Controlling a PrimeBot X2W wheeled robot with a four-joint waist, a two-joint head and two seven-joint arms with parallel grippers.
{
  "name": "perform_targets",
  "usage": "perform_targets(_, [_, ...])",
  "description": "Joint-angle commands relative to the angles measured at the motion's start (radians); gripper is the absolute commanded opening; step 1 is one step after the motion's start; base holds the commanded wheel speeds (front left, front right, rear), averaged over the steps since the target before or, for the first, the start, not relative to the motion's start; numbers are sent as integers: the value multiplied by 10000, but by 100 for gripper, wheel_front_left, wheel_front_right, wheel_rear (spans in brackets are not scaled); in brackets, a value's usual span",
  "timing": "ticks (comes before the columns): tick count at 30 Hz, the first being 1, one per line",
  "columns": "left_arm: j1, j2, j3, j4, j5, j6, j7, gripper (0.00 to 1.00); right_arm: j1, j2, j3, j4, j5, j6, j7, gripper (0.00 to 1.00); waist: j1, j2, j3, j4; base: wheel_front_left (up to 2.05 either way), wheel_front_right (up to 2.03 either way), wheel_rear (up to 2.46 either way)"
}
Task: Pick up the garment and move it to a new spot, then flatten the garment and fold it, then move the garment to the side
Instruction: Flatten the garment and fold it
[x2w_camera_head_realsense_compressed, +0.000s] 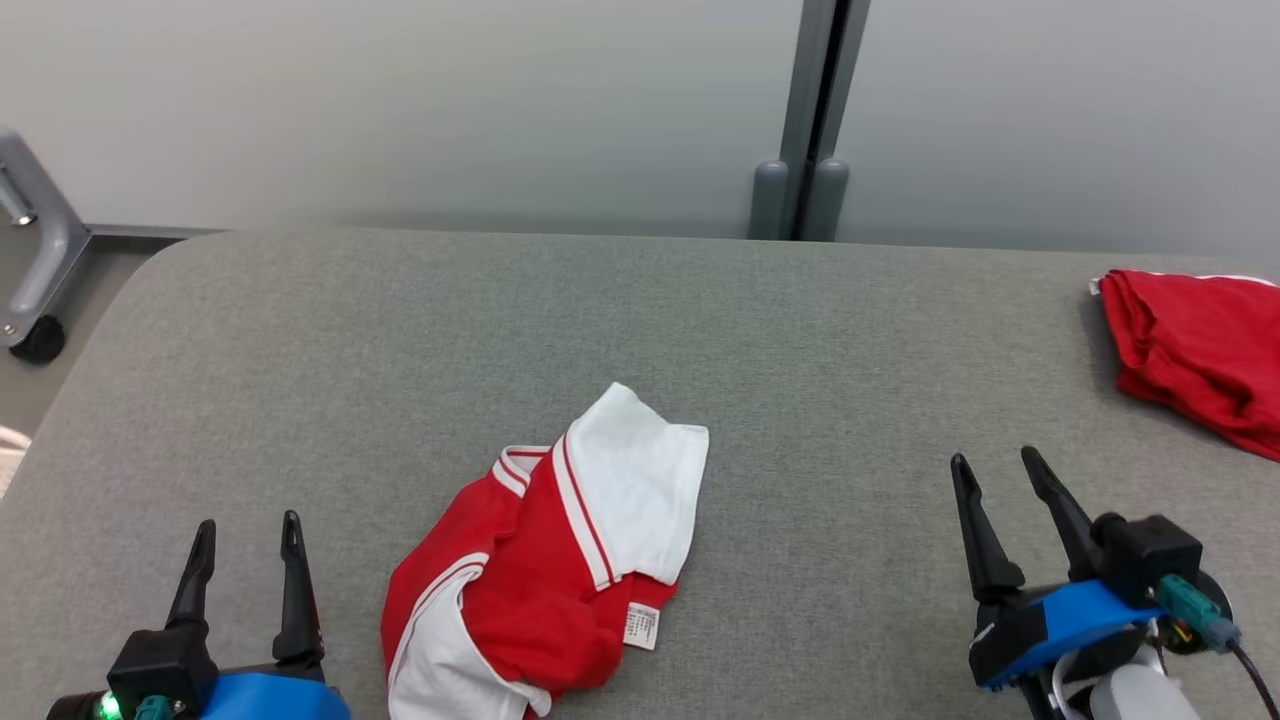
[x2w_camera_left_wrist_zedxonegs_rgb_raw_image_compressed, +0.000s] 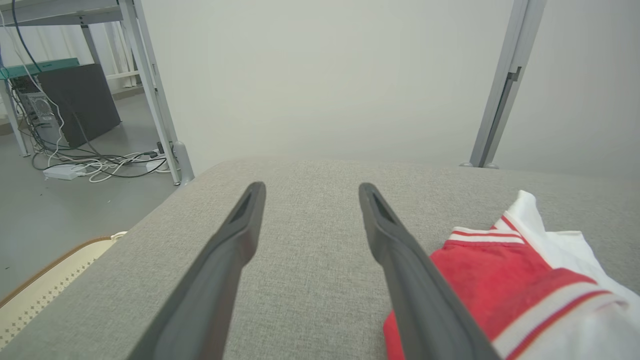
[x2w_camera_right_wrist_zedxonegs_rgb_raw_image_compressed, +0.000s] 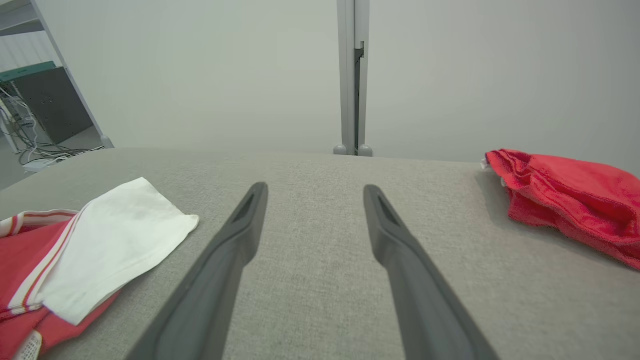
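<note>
Garment (x2w_camera_head_realsense_compressed: 545, 560), lower middle of frame: red and white patches seen, thin red-and-white stripes along edges, small white tag (x2w_camera_head_realsense_compressed: 641, 626) with tiny print. Second cloth (x2w_camera_head_realsense_compressed: 1195, 350), right edge: red with some white along the far edge. Table top (x2w_camera_head_realsense_compressed: 400, 330): grey, finely speckled weave. Left gripper (x2w_camera_head_realsense_compressed: 248, 530) and right gripper (x2w_camera_head_realsense_compressed: 995, 458): black fingers, blue bodies. Wall (x2w_camera_head_realsense_compressed: 400, 100), top: pale grey.

head: high, looking forward and down on the grey table (x2w_camera_head_realsense_compressed: 760, 330) | left wrist: low, close over the table, facing the far wall (x2w_camera_left_wrist_zedxonegs_rgb_raw_image_compressed: 325, 75) | right wrist: likewise | shared by all: red-and-white garment (x2w_camera_head_realsense_compressed: 530, 570), grey post (x2w_camera_head_realsense_compressed: 815, 120)
</note>
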Motion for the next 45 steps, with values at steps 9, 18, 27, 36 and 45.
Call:
perform_targets(9, [420,201,-1,196,96,40,-27,100,2024,610,-636,-1209,-558,5,-40,100,1,1,-539,-587,0,0,0])
perform_targets(18, [569,208,-109,307,16,17,-27,100,2408,781,-680,-1051,-620,5,-41,100,1,1,-552,-642,0,0,0])
perform_targets(27, [551,215,-134,462,-50,69,-27,100,2224,793,-584,-776,-571,5,-42,100,1,1,-560,-586,0,0,0])
perform_targets(36, [372,289,-180,564,-80,55,-27,100,2122,795,-316,-524,-486,5,-43,100,1,1,-482,-439,0,0,0])
perform_targets(45, [-138,300,-271,577,-199,17,-27,100,-442,785,1405,330,-895,4,167,100,1,1,119,140,0,0,0])
